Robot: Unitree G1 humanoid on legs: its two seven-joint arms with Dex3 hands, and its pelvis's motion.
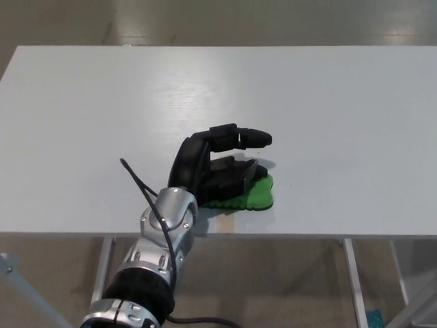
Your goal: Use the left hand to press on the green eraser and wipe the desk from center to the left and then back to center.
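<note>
The green eraser [254,195] lies flat on the white desk [341,116], near its front edge and about in the middle. My left hand [215,165] reaches over it from the front. The lower part of the hand rests on the eraser's left half and hides it. The two upper fingers [247,136] stick out to the right above it, spread apart and gripping nothing. Only the eraser's wavy right rim shows. My right hand is out of the picture.
A black cable [136,179] loops off my left wrist over the desk's front strip. A small tan patch [230,221] marks the desk edge just below the eraser. Table legs [351,273] and floor show under the front edge.
</note>
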